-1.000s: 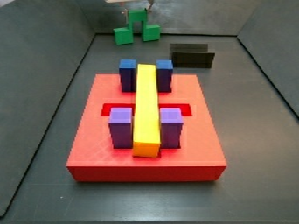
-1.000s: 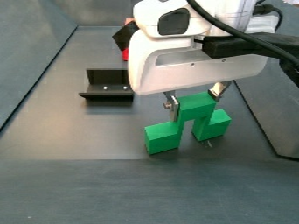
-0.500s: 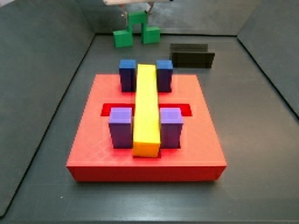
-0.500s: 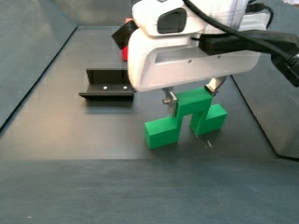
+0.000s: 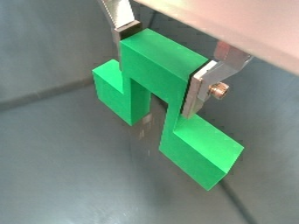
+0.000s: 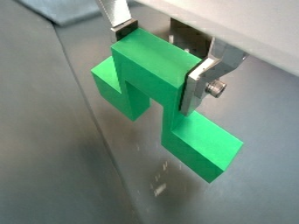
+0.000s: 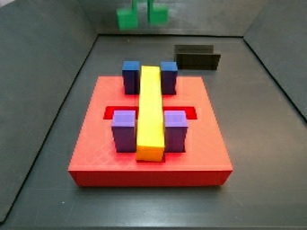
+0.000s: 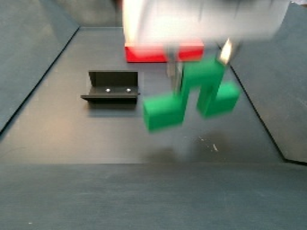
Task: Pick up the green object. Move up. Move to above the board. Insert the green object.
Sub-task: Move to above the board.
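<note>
Where the wrist views look down past the tool (image 5: 167, 61), you see its flat silver fingers (image 5: 208, 83) clamped on the raised middle cube of the green object (image 5: 163, 96), one plate on each side face, with a bolt head showing on the nearer finger. Both lower cubes hang free to either side of the tool, and bare grey table (image 5: 70, 166) lies beneath them with a gap between. In the wrist view that shows more of the table, the same grip holds (image 6: 163, 54) on the green object (image 6: 163, 101), and a corner of a dark thing shows at the frame edge beyond the tool.

In a side view the green object (image 7: 142, 14) sits at the far edge of the picture, well beyond the board (image 7: 150, 166), which carries purple blocks (image 7: 125, 130) and a long yellow bar (image 7: 150, 108). The fixture (image 7: 198, 57) stands between the board and the tool's side of the table.

In a side view the tool (image 8: 198, 54) is blurred, the green object (image 8: 186, 94) hangs under it clear of the table, and the fixture (image 8: 110, 88) stands off to one side, well apart.
</note>
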Robot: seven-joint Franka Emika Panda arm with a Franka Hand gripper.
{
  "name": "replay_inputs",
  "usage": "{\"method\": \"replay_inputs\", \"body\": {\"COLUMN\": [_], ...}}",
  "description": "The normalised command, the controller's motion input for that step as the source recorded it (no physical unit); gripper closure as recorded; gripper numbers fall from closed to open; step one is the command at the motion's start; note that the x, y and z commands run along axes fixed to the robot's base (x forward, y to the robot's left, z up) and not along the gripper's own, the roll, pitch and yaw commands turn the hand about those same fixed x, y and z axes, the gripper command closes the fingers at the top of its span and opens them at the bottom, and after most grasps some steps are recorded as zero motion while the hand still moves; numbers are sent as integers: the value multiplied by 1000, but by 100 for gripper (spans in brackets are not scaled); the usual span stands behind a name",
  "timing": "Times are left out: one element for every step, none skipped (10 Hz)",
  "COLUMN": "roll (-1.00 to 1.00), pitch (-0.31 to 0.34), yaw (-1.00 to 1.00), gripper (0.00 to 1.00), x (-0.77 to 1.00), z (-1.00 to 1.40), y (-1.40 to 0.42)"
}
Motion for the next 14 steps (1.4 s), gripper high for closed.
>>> {"method": "replay_inputs", "body": {"roll": [-1,29,11,-12,8,7,-76,-64,-63,-95,-93,-41,-36,-26], "pitch": [43,33,51,91,80,60,214,220,206,139,108,84,81,78], "yaw": [-3,5,7,2,5,8,-1000,-1000,-952,-687,-516,-194,-87,-30], "gripper": [100,100,100,100,100,100,100,100,100,100,100,100,100,100], "x": [-59,-10,24,15,21,32,113,109,103,103,106,105,107,112], "z": [1400,1400,1400,926,412,170,141,132,132,133,135,143,147,155], "y": [-13,-14,-5,-3,-6,4,-1400,-1400,-1400,-1400,-1400,-1400,-1400,-1400]}}
